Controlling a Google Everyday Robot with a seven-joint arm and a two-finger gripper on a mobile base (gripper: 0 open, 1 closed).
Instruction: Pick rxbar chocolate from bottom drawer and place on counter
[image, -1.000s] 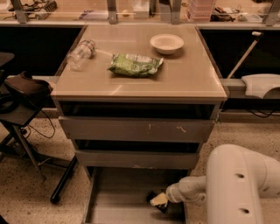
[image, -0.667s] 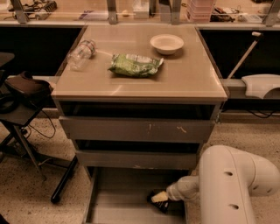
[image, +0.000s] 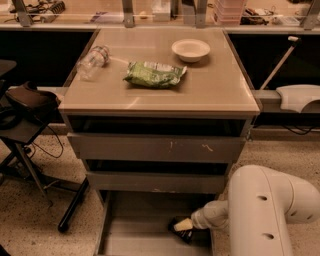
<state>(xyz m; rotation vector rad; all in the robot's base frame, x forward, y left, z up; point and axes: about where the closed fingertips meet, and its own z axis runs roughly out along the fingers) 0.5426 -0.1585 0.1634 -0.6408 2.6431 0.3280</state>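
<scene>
The bottom drawer (image: 135, 225) is pulled open below the two shallower drawers. My gripper (image: 181, 229) reaches down into its right side, low over the grey floor. Its white end leaves the black bar by it in view. I can make out the black rxbar chocolate apart from the white gripper. The tan counter (image: 215, 87) tops the cabinet.
On the counter lie a green snack bag (image: 155, 74), a white bowl (image: 190, 49) and a toppled clear bottle (image: 93, 61). My white arm (image: 265, 210) fills the lower right. A dark chair (image: 22, 102) with a black leg (image: 72, 210) stands at the left.
My arm's big white link has shifted a little to the left. The gripper stays low in the right side of the bottom drawer, nearly unmoved.
</scene>
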